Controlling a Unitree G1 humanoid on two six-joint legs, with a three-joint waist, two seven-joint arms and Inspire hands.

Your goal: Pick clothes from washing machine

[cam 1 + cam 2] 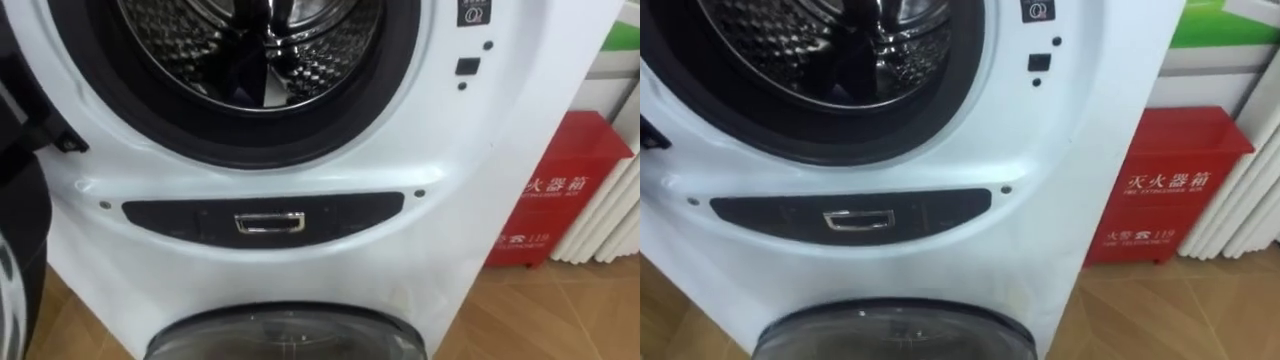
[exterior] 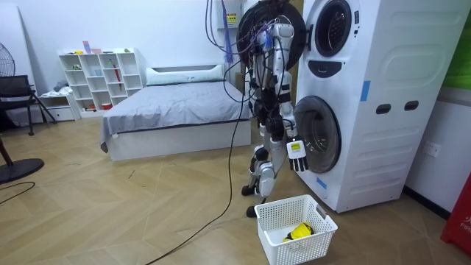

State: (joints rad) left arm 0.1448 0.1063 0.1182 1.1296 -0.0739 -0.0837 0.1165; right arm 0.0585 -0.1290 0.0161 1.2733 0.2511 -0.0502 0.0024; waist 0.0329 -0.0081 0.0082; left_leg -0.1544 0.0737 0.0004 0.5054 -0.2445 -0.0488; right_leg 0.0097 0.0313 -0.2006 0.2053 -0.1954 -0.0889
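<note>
The upper washing machine [image 1: 300,200] fills the eye views, its drum [image 1: 250,50] open in front of me. Something dark lies inside the drum [image 1: 855,50]; I cannot tell whether it is cloth. In the room view I stand upright facing the stacked machines [image 2: 368,110]. My right hand [image 2: 296,154] hangs at my side beside the lower round door [image 2: 316,136], fingers straight and holding nothing. On the floor by my feet stands a white laundry basket [image 2: 276,217] with a yellow garment [image 2: 299,232] in it.
The upper machine's open door [image 1: 15,240] hangs at my left. A red fire-extinguisher box [image 1: 565,190] and a white curtain are to my right. Behind me are a bed [image 2: 176,110], white shelves [image 2: 103,77] and wooden floor.
</note>
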